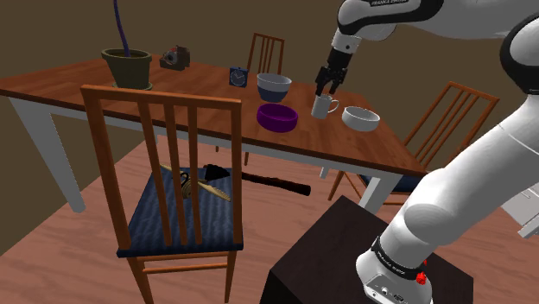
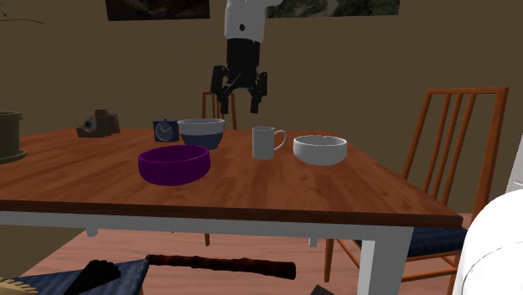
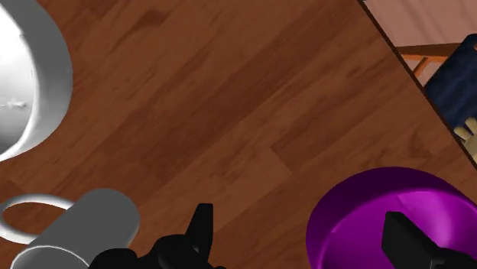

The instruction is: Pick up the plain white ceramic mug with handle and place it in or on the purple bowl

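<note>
A plain white mug (image 1: pixel 325 106) with a handle stands upright on the brown wooden table (image 1: pixel 199 104), between a purple bowl (image 1: pixel 278 117) and a white bowl (image 1: pixel 360 117). My black gripper (image 1: pixel 326 84) hangs open in the air just above the mug, touching nothing. In the second exterior view the gripper (image 2: pixel 240 92) is high over the table, up and to the left of the mug (image 2: pixel 266 142), with the purple bowl (image 2: pixel 174 163) nearer the front. In the wrist view the mug (image 3: pixel 84 229) lies outside one finger, the purple bowl (image 3: pixel 382 218) is by the other, and bare table lies between the gripper's (image 3: pixel 302 238) fingers.
A grey-blue bowl (image 1: pixel 274 85), a small clock (image 1: pixel 238 77), a dark potted plant (image 1: pixel 128 67) and a small dark gadget (image 1: pixel 175 58) stand farther back on the table. Wooden chairs (image 1: pixel 164 155) (image 1: pixel 449 112) flank it. A long black object (image 1: pixel 276 182) lies on the floor.
</note>
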Motion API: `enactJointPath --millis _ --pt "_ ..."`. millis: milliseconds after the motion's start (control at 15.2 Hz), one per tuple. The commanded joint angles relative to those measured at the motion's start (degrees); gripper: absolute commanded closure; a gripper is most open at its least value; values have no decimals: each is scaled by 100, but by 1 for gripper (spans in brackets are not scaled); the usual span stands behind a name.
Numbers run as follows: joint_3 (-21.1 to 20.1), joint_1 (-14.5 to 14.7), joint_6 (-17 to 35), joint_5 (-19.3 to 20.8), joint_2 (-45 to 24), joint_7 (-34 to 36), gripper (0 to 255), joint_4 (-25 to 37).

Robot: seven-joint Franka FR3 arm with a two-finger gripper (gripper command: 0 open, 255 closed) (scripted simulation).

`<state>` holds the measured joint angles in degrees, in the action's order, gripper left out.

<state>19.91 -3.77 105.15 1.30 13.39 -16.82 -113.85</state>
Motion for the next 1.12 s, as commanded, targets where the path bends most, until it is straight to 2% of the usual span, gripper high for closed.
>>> enactJointPath --millis 0,396,792,858,1056 --pt "169 -40 53 -95 -420 -278 0 334" --pt "558 -300 29 -556 -1716 -1097 0 1502" --pt "714 -843 -278 -1163 -3181 -1812 0 3083" --pt "708 -905 -317 -1208 -3303 -1856 0 3231" --pt "691 -891 -92 -1215 -3313 -1868 0 3015"
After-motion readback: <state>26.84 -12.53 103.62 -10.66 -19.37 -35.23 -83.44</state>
